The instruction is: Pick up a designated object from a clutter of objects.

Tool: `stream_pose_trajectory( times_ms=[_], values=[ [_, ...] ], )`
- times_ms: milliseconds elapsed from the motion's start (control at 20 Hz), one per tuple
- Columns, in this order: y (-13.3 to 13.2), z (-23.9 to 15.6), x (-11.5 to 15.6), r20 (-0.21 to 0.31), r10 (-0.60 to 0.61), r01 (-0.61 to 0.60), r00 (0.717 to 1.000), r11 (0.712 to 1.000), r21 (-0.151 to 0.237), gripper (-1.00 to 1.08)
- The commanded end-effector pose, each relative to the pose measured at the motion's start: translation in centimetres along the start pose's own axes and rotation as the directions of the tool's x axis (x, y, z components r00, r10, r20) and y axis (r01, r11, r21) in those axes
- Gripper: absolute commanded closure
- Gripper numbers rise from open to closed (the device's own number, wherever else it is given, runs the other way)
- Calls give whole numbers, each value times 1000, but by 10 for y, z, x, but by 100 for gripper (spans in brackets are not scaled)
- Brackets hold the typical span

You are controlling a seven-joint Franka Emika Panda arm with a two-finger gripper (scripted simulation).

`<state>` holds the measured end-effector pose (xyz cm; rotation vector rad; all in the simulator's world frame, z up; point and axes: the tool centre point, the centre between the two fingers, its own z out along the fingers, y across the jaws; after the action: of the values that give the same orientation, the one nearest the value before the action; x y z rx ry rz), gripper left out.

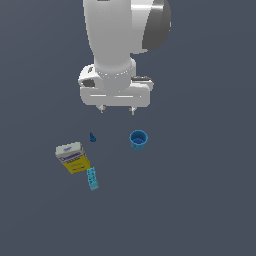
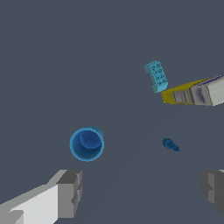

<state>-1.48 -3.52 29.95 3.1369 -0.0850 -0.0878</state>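
Gripper (image 1: 117, 109) hangs above the floor, jaws spread wide, nothing between them. Tiny dark blue piece (image 1: 92, 137) lies on the floor at about 7 o'clock from the gripper in the exterior view, apart from everything. Round blue cup (image 1: 138, 139) upright at its 3 o'clock. Yellow-and-white box (image 1: 73, 157) at 7 o'clock, cyan studded block (image 1: 92, 179) just beside the box.

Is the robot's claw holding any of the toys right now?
No, nothing is held. The claw is open above the floor, with the tiny dark blue piece lying free below it.
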Motion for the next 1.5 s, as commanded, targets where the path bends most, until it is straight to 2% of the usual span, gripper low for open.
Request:
stream_pose_trajectory(
  times_ms=[0, 450, 800, 1200, 1450],
  values=[
    [0, 0, 0, 0, 0, 0, 1000, 1000, 0, -92],
    [-3, -9, 5, -35, -23, 24, 999, 999, 21, -92],
    [-1, -6, 5, -34, -5, 6, 999, 1000, 23, -92],
    [14, 17, 7, -32, 121, -120, 992, 992, 36, -92],
    [30, 41, 7, -28, 256, -255, 966, 966, 48, -92]
  ],
)
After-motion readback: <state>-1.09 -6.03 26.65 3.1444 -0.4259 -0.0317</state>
